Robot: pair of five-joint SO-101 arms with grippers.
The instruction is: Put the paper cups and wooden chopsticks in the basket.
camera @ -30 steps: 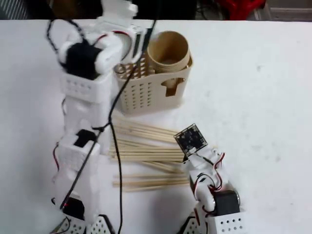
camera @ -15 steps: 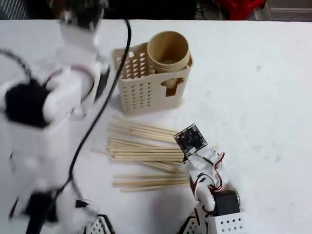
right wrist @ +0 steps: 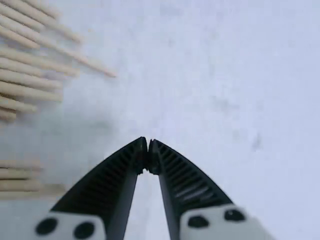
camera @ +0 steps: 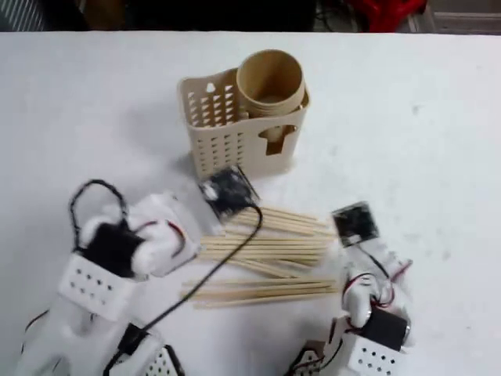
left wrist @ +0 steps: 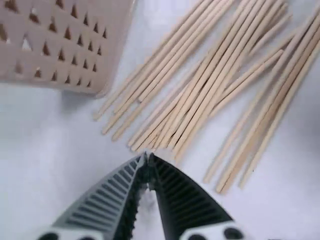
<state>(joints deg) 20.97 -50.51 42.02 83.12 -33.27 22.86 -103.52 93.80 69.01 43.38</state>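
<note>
High view, looking down on a white table point(camera: 423, 117). A beige perforated basket point(camera: 227, 137) stands upright toward the far side. A stack of paper cups point(camera: 271, 78) sits upright in one end of the basket, open mouth up, its rim rising above the basket wall. Wooden chopsticks point(camera: 266, 247) lie loose on the table just in front of the basket, in a rough pile running mostly side to side, with a few lying apart closer to the arms.

The left arm point(camera: 117, 251) is low over the table at the near left, its wrist above the left end of the pile, between the basket and the chopsticks. A black cable point(camera: 227, 258) runs from it across the sticks. The right arm point(camera: 372, 305) sits at the near right, its wrist just beside the right-hand ends of the chopsticks.

Left wrist view: the left gripper point(left wrist: 148, 161) has its ribbed black fingers pressed together at the tips, gripping nothing. It hangs over bare table, near the closest chopstick ends, with the basket's perforated wall beyond.

Right wrist view: the right gripper point(right wrist: 147, 148) is likewise clenched tip to tip and empty, over bare table, with the chopstick ends off to one side.
</note>
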